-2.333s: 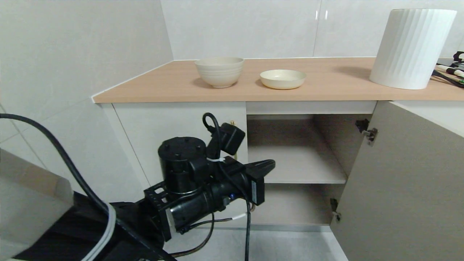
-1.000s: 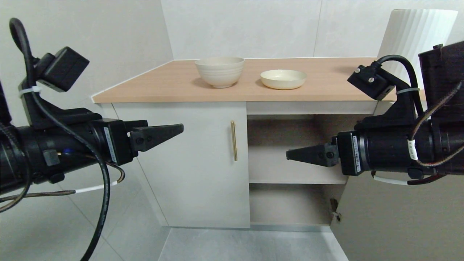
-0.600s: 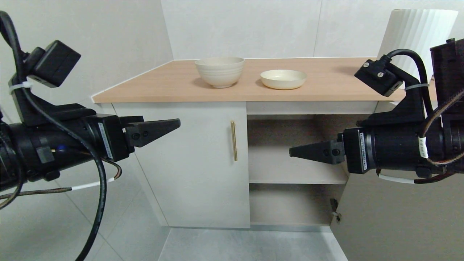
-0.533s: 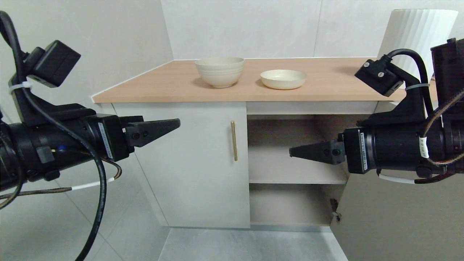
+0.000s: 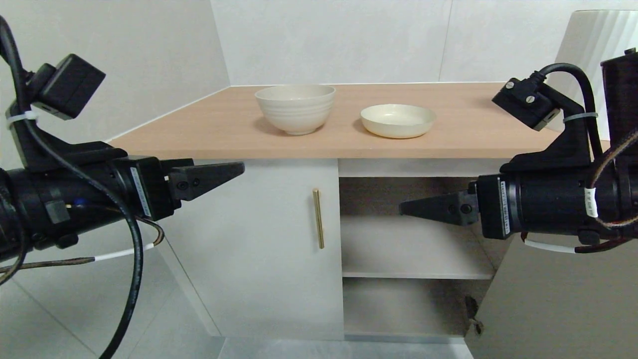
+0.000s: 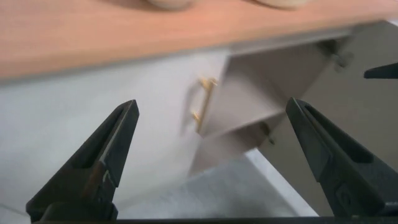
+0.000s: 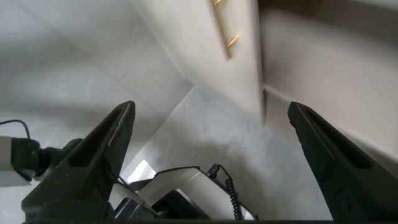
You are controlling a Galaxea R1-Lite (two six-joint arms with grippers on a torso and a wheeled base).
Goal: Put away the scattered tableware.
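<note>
left gripper (image 5: 240, 169) and right gripper (image 5: 402, 208) spread wide, bowl (image 5: 295, 107) and dish (image 5: 398, 120) on the countertop (image 5: 209, 137)

the ribbed cream bowl stands upright on the wooden countertop, left of its middle. the shallow cream dish sits near it on the right, not touching it. a tall white ribbed cylinder (image 5: 590, 45) stands at the far right end of the same top, partly behind the right arm.

below the top, the cabinet's left door (image 5: 259, 249) is closed, with a slim brass handle (image 5: 318, 218) upright near its right edge. the right door (image 5: 548, 309) is swung open toward the robot, showing a pale shelf (image 5: 413, 249) and the lower compartment beneath it.

the left gripper is held level on the left, just below the countertop's front edge, pointing toward the closed door and apart from it. in the left wrist view its fingers (image 6: 112, 149) are released and far apart, with nothing between them.

the right gripper is level on the right, its tip in front of the open compartment, above the shelf. its fingers (image 7: 106, 149) are likewise spread wide, grasping nothing. both grippers are well apart from the bowl and the dish.
</note>
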